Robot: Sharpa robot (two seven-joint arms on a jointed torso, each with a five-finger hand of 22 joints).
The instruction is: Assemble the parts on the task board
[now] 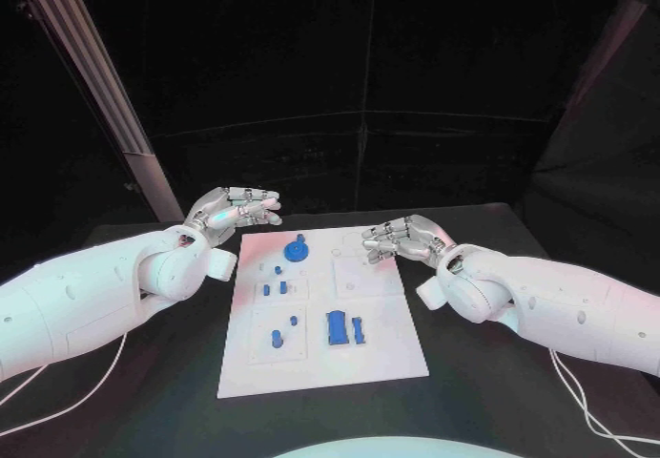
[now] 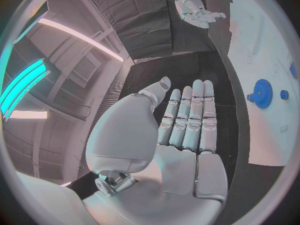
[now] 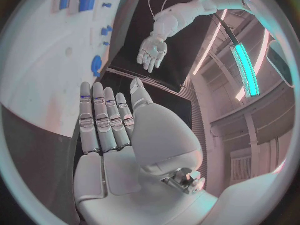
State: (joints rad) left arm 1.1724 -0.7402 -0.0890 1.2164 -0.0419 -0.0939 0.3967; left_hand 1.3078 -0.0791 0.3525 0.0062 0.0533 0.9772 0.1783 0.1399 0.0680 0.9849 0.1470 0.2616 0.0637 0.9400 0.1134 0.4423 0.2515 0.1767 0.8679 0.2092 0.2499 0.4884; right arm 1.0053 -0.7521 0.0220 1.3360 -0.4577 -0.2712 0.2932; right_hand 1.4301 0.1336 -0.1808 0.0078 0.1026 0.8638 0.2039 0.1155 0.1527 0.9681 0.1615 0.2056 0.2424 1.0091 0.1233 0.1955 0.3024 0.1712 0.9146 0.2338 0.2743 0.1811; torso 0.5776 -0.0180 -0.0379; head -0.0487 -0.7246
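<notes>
The white task board (image 1: 371,334) lies in the middle of the black table. On it are a blue gear (image 1: 298,251) near the far edge, small blue pegs (image 1: 276,286) at mid-left, and a blue block (image 1: 337,327) with a narrower bar (image 1: 359,330) beside it. My left hand (image 1: 234,208) hovers off the board's far left corner, fingers straight and apart, holding nothing. My right hand (image 1: 402,239) hangs over the board's far right corner, also empty. The left wrist view shows flat fingers (image 2: 187,117) beside the gear (image 2: 260,93). In the right wrist view the fingers (image 3: 103,117) lie extended.
The black table (image 1: 495,382) surrounds the board. A slanted metal post (image 1: 117,114) stands behind at far left. White cables (image 1: 585,401) trail from the right arm across the table's near right.
</notes>
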